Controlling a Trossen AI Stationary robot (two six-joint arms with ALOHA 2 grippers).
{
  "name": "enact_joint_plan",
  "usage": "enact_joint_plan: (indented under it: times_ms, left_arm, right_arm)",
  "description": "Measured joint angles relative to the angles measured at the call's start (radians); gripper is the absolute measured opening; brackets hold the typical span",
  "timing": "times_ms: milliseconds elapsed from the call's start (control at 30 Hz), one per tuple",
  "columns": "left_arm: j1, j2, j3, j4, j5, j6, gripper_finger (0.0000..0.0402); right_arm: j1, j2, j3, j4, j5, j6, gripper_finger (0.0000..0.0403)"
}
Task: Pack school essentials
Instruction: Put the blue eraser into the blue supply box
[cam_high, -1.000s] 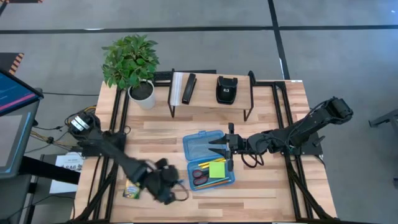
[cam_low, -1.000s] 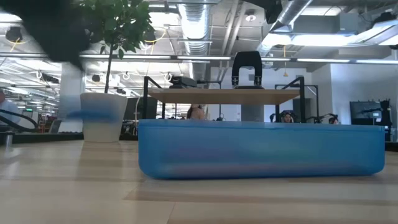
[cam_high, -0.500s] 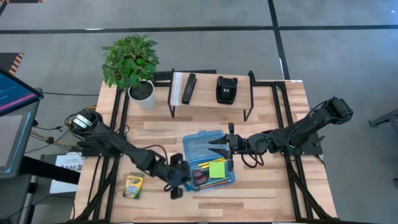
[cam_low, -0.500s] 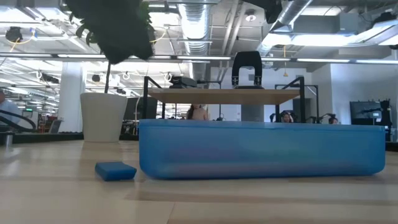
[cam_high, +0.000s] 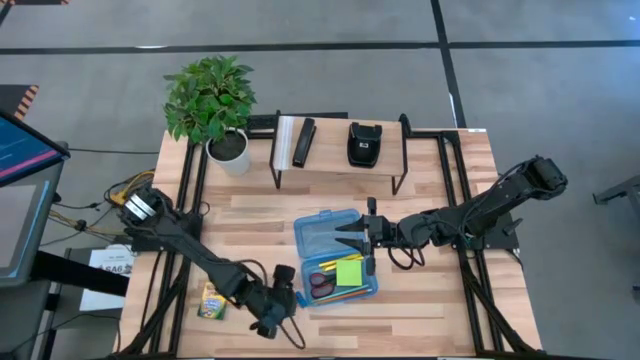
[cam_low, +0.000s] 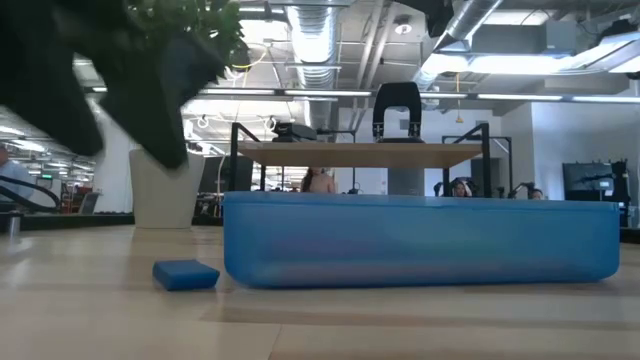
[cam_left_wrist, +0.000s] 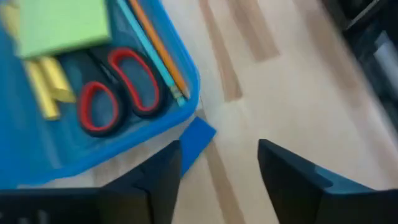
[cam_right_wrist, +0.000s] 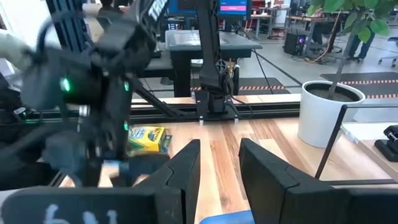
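1. High view: the left gripper (cam_high: 279, 303) hangs over the table, just beside the blue case's (cam_high: 322, 234) near left corner, fingers spread. Inside the case lie the red-handled scissors (cam_high: 321, 284), the lime-green sticky-note pad (cam_high: 349, 272) and thin pencils (cam_high: 344, 294). The crayon box (cam_high: 211, 302) lies outside it on the wood, to the left, near the table's front edge. The right gripper (cam_high: 353, 236) reaches in from the right and hangs high above the case, clear of its rim; it grips nothing. At the back stand a potted plant (cam_high: 211, 97) and a low shelf (cam_high: 340, 150) bearing a black stapler-like bar (cam_high: 303, 142) and a black hole punch.

2. Low view: the blue eraser (cam_low: 186, 275) lies flat on the table, just beside the case's left end and outside it. A dark blurred arm fills the upper left.

3. Left wrist view: the left gripper's two fingers (cam_left_wrist: 291, 180) stand apart with nothing between them; the eraser rests on the wood against the outside corner of the case, scissors and orange pencil (cam_left_wrist: 157, 48) lying within.

4. Right wrist view: the right gripper's fingers (cam_right_wrist: 264, 174) are part-way apart above the case rim; the left arm and crayon box show beyond.
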Motion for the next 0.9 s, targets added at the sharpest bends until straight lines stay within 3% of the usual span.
enact_joint_plan:
  times_ms: [200,500,900]
  left_arm:
    - [0.041,0.065,0.0,0.024,0.01,0.036,0.0219]
    - [0.086,0.073,0.0,0.04,0.113,0.117,0.0198]
    - [0.097,0.171,0.006,0.097,0.149,0.14,0.0179]
  right_arm:
    - [0.0,0.0,0.0,-0.006,0.0,0.0,0.0134]
    - [0.0,0.0,0.0,-0.013,0.0,0.0,0.0134]
    - [0.0,0.0,0.0,-0.027,0.001,0.007,0.0134]
